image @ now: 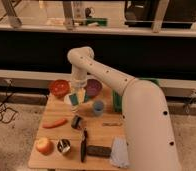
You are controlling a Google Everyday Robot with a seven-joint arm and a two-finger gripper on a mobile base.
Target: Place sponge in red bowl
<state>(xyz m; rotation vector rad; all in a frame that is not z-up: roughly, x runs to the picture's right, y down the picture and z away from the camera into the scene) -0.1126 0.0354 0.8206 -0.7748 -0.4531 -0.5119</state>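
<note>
The red bowl [59,87] stands at the back left of the wooden table [106,131]. My gripper [75,98] hangs down from the white arm just right of the red bowl, between it and the purple bowl [93,88]. It is part open, with nothing to be seen in its grip, well above the table. The gripper is beside the red bowl's right rim, not over it.
A small blue cup [98,107] stands right of the gripper. A carrot [55,123], an apple [43,145], a metal cup [64,146], a small dark can [76,121], a black utensil [84,145] and a grey-blue cloth [119,153] lie nearer the front. A green object [116,101] sits behind the arm.
</note>
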